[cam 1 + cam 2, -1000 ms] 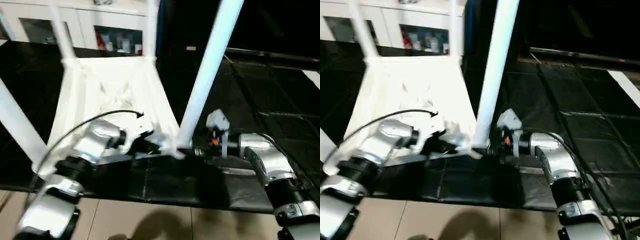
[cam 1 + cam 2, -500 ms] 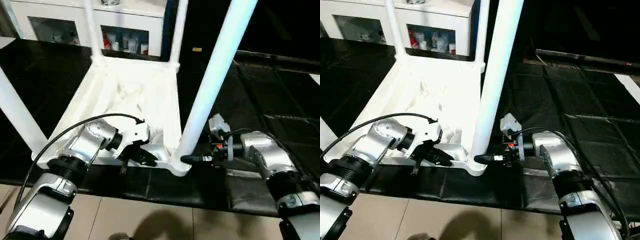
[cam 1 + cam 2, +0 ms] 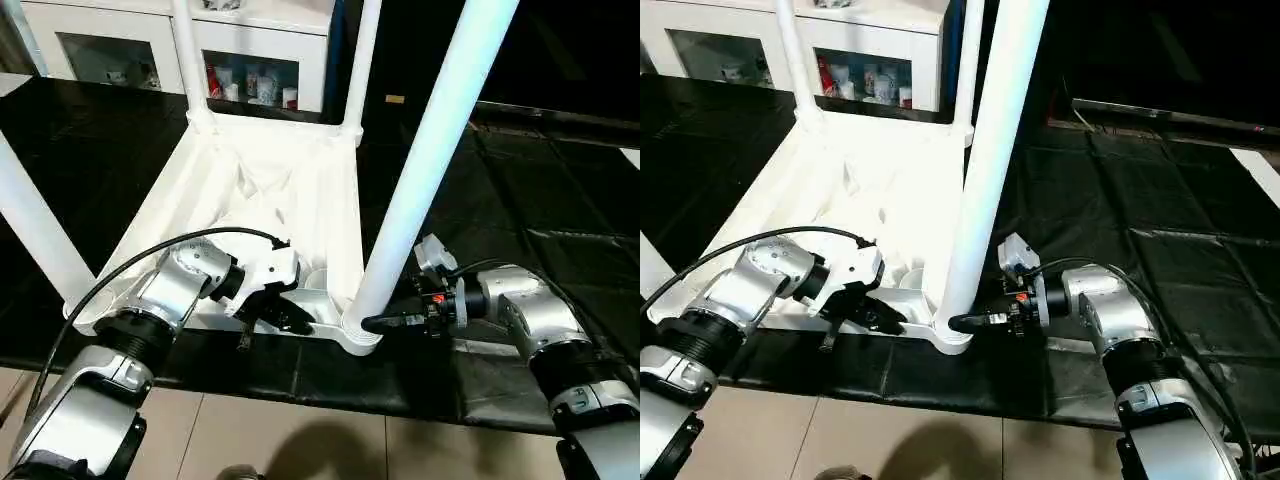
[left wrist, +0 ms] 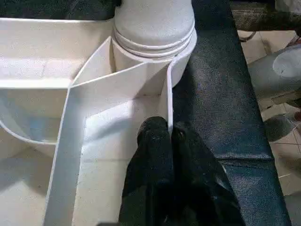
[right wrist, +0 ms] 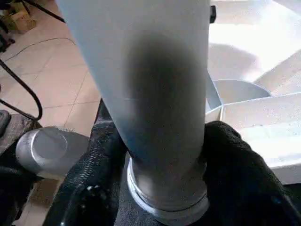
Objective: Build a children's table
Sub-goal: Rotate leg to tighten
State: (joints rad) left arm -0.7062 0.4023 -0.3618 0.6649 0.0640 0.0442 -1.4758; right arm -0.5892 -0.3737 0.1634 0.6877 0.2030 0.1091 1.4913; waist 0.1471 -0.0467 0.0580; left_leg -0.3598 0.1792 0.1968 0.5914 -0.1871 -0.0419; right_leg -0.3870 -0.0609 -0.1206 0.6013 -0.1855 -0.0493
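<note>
The children's table (image 3: 270, 190) lies upside down on a black mat (image 3: 520, 200), its ribbed underside facing up and its legs standing upward from the corner sockets. Behind the table stands a white cabinet (image 3: 250, 45) whose glass doors show small bottles and jars (image 3: 245, 85) on a shelf inside. The near right leg (image 3: 430, 170) rises from the table's near right corner socket (image 3: 360, 335). The right gripper (image 5: 160, 179) grasps this leg just above the socket, one black finger on each side of the shaft, as the right wrist view shows close up; from the head views only its dark fingertips (image 3: 970, 322) are seen touching the leg's base. The left gripper (image 4: 167, 141) is clenched on the table's thin near rim wall just beside that same socket, a finger on each side of the wall. Compared with half a second ago, both grippers keep their holds and the table sits in much the same place; a second ago the whole scene sat lower and skewed, which is the camera's shift. The left wrist view shows the ringed collar (image 4: 155, 40) where the leg seats into the socket.
</note>
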